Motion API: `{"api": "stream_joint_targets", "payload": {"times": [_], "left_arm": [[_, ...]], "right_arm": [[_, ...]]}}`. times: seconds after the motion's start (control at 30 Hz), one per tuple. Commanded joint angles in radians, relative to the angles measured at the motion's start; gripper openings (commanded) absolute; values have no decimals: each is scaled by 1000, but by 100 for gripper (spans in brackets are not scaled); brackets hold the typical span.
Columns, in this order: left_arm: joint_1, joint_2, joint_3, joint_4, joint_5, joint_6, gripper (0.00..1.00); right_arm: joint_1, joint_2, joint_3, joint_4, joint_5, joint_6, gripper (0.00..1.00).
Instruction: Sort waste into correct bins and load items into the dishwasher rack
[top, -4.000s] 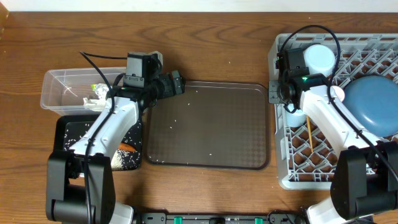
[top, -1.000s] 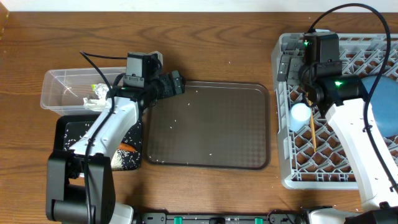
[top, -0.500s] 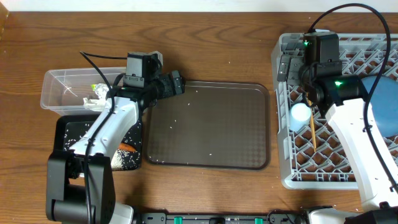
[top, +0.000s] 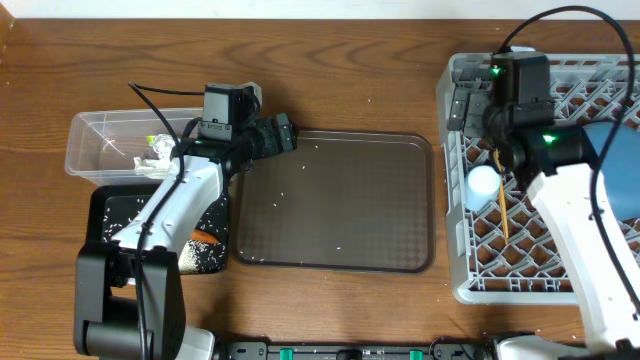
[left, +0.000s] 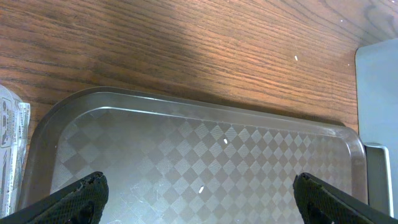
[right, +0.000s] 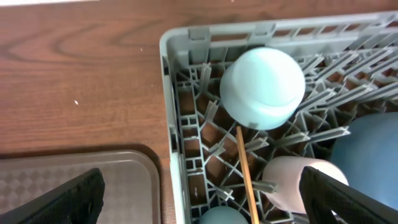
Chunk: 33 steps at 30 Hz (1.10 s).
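hovering empty, right gripper (right: 199, 200) spread wide above dishwasher rack (right: 171, 127), left gripper (left: 202, 199) spread wide above brown tray (left: 186, 155)

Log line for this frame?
left gripper open over brown tray | right gripper open over rack | bowl, chopstick, pink cup racked

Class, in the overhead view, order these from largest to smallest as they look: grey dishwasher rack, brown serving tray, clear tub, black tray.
1. grey dishwasher rack, though cropped.
2. brown serving tray.
3. clear tub and black tray: alike, each partly under the left arm; unranked.
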Motion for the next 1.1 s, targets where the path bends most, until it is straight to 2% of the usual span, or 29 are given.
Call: {"api": "stream_joint_targets", "payload": {"times": [0.0, 0.27, 0.6, 1.07], "left_arm": [[-2, -3, -5, 0, -13, -2, 98], [-2, -3, -5, 0, -13, -2, 98], [-2, -3, -5, 0, -13, -2, 98], [-2, -3, -5, 0, -13, -2, 98]], "right_arm": [[-13, -79, 9, -1, 10, -3, 99], [-13, -272, 8, -1, 10, -3, 99], [-13, -693, -64, 7, 49, -22, 99], [-14, -1385, -563, 26, 62, -10, 99]]}}
